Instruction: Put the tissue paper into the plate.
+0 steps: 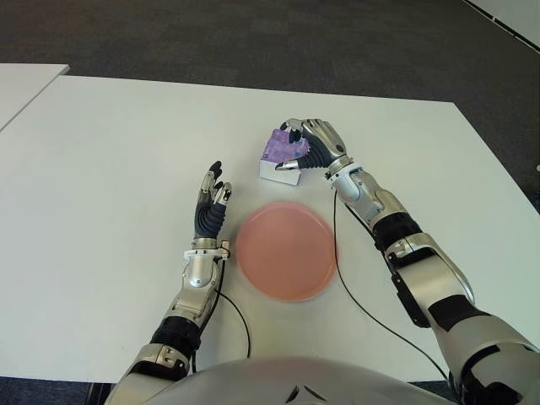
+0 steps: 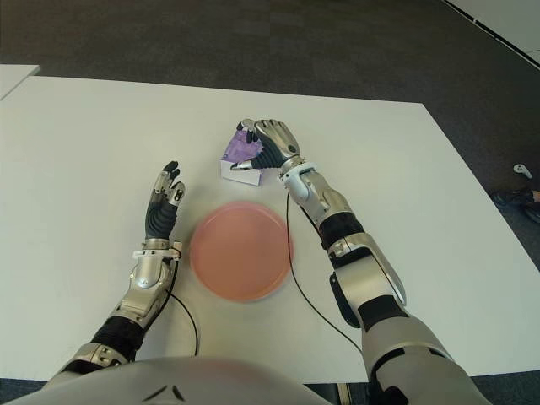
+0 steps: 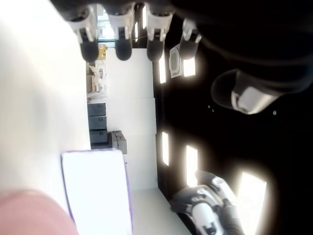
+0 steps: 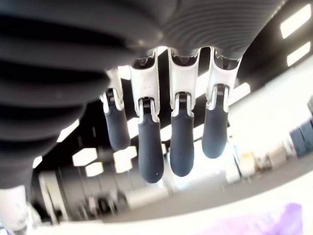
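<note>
A dark carpeted floor (image 1: 253, 34) surrounds a broad white table (image 1: 101, 169), with the corner of a second white table (image 1: 21, 84) visible off to the robot's left. On the near half of the main table, in front of the robot's body, lies a round pink plate (image 1: 285, 251), flat and holding nothing. Straight beyond the plate sits the tissue pack (image 1: 281, 158), a small white box with a purple patterned top, resting on the table and well clear of the plate's rim. The right hand (image 1: 316, 143) reaches forward over the far right side of the pack, its fingers (image 4: 150, 156) arched above the purple top; the right wrist view shows them extended side by side with open space beneath, so the hand is not closed on the pack. The left hand (image 1: 211, 207) shows just to the left of the plate, palm edge toward it, fingers (image 3: 122, 46) straight and holding nothing.
</note>
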